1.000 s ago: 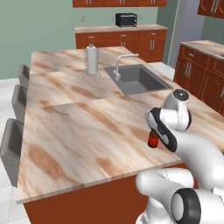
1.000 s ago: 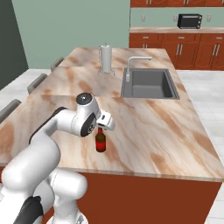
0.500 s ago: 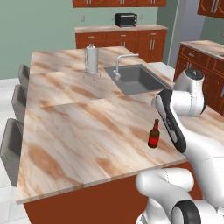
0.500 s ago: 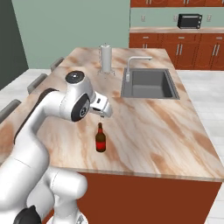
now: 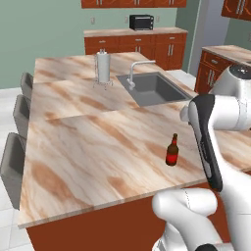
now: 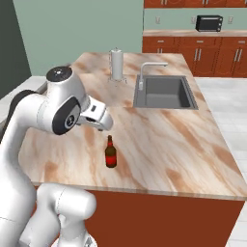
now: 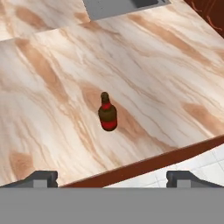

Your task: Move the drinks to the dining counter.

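A small dark brown bottle [image 5: 171, 151] with a red label stands upright on the dining counter [image 5: 88, 142], near its front edge. It is also seen in the right base view, bottle [image 6: 111, 152] on counter [image 6: 169, 140]. My gripper [image 7: 113, 177] hangs above and in front of the bottle [image 7: 107, 112], well apart from it. Its two fingertips [image 7: 41, 176] stand wide at the bottom of the hand view, open, with nothing between them. In the right base view the hand [image 6: 98, 116] is up and left of the bottle.
A grey inset sink [image 5: 156, 88] with a faucet [image 5: 135, 73] lies beyond the bottle. A paper towel holder [image 5: 102, 68] stands farther back. Grey stools [image 5: 12, 162] line the counter's left side. A back counter carries a microwave [image 5: 142, 22].
The hand has let go of the bottle, risen and pulled back from it, and its jaws have widened. The bottle stays upright in the same spot.
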